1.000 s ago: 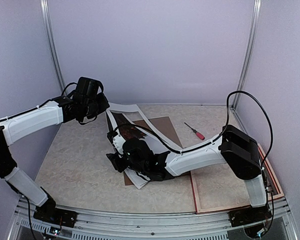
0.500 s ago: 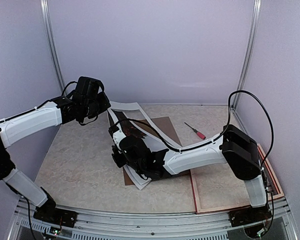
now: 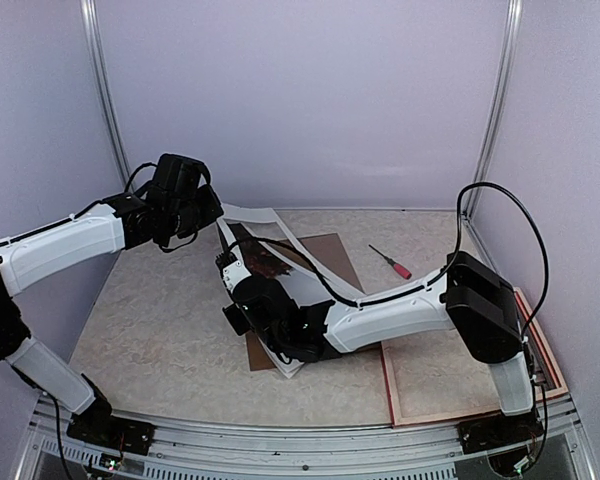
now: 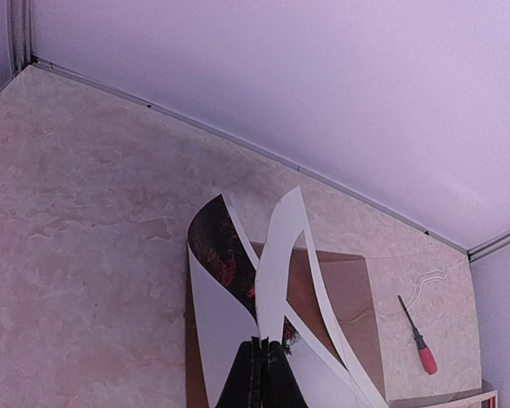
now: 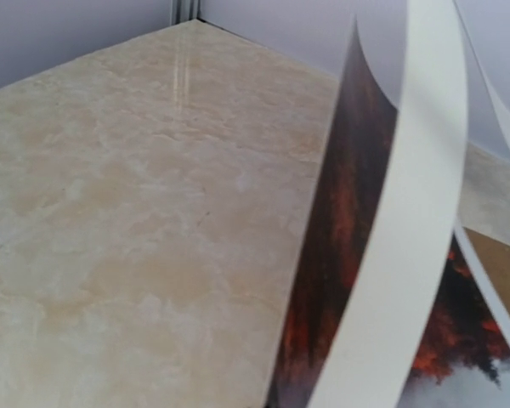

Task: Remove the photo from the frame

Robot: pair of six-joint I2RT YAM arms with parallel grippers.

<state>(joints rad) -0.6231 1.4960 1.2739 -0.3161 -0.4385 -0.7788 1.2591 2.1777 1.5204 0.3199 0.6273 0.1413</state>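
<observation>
While the photo (image 3: 267,263) lies left of the table's (image 3: 160,320) middle on a brown backing board (image 3: 332,255), its left edge curls upward, and your right gripper (image 3: 232,272) sits right at that raised edge. That claw is pressed together, but its fingers do not show in the right wrist view, so you cannot tell whether the print is caught between them. There the dark red side of the photo rises just in front of the lens, with a white strip curving past it.

Your left gripper (image 3: 208,212) hangs above and behind the photo, pinching the white mat border (image 4: 280,246), which arcs up from the board to its closed fingertips.

Your right arm stretches low across the table from its base at the right, forearm nearly level and wrist turned toward the photo. Your left arm reaches in from the left, held high.

The frame (image 3: 386,385) lies flat at the near right, close beside the photo and its backing board.
</observation>
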